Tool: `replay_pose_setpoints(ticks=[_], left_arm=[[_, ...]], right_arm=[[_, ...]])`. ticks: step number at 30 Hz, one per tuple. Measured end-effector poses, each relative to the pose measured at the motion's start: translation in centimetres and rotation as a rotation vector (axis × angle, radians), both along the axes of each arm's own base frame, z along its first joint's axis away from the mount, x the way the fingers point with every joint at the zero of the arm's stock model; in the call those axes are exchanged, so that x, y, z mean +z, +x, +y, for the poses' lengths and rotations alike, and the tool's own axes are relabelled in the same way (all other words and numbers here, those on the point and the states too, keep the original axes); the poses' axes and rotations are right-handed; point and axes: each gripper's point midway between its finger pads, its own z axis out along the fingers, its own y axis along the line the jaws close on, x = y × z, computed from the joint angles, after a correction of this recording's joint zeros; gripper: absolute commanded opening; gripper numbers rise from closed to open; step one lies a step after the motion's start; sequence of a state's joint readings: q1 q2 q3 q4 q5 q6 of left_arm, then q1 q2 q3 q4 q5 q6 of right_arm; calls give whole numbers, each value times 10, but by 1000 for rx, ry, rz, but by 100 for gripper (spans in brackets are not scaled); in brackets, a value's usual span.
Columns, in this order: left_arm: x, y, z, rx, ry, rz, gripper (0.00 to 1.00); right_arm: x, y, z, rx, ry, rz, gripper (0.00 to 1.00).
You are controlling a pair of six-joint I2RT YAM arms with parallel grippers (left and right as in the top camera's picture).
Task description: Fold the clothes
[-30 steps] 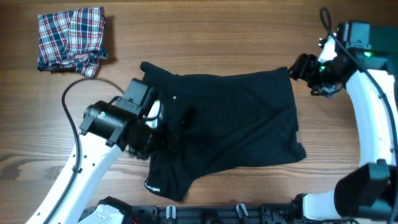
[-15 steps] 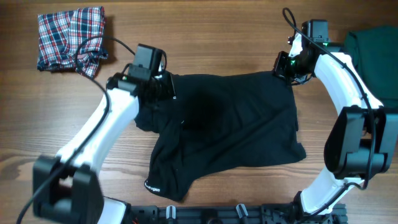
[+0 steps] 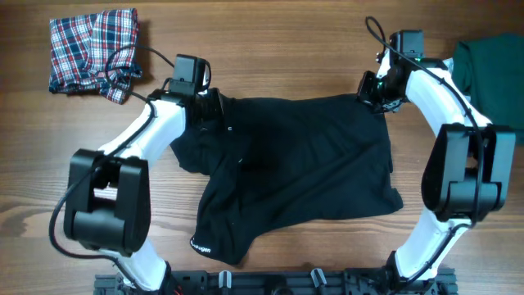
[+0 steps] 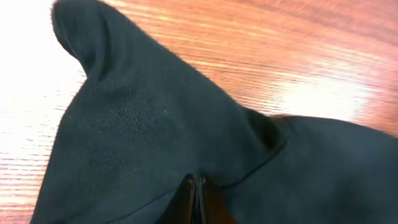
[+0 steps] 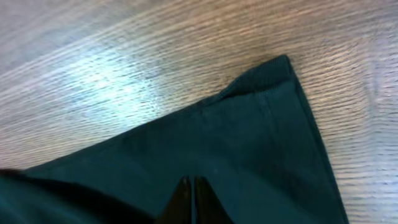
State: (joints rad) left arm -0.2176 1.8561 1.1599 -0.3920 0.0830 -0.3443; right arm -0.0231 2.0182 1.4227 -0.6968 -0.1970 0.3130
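As both my arms reach for the far edge of the black shirt (image 3: 303, 164), the overhead view shows the plan. My left gripper (image 3: 210, 107) sits on the shirt's far left corner and my right gripper (image 3: 375, 89) on its far right corner. I judge that holding both corners lets me carry that edge toward me in one even fold. The shirt lies spread but rumpled in the middle of the table (image 3: 286, 37). The plaid garment (image 3: 94, 47) is bunched at the far left, and the green garment (image 3: 491, 70) lies at the right edge. Both are well apart from my grip, so neither should drag along.

In the left wrist view, my fingertips (image 4: 186, 198) are pressed together with no gap. Creases in the black cloth run straight into them, so I read this as a firm pinch on the fabric. A peak of cloth rises beyond them against the bare wood.

In the right wrist view, my fingertips (image 5: 181, 199) are likewise closed tight, set on the shirt just inside its hemmed corner. The cloth lies flatter here, so I take this for a thinner bite, one that could slip when I lift. The corner itself lies flat on the wood.
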Motion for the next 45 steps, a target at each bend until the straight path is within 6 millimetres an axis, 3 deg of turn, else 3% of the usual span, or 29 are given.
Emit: replay_pose_setpoints(ticks=[10, 15, 23, 30, 45], left_arm=[[-22, -3, 1, -3, 11, 45, 4], [-28, -4, 1, -3, 15, 61, 4], [-37, 1, 0, -3, 13, 54, 4], [-29, 24, -5, -2, -9, -49, 4], [-35, 69, -15, -5, -52, -200, 4]], right_arm=[[-5, -1, 3, -3, 4, 12, 4], [-26, -6, 3, -11, 6, 64, 4], [-32, 1, 4, -15, 8, 48, 4], [-33, 20, 5, -33, 17, -19, 4], [-35, 64, 11, -54, 71, -161, 4]])
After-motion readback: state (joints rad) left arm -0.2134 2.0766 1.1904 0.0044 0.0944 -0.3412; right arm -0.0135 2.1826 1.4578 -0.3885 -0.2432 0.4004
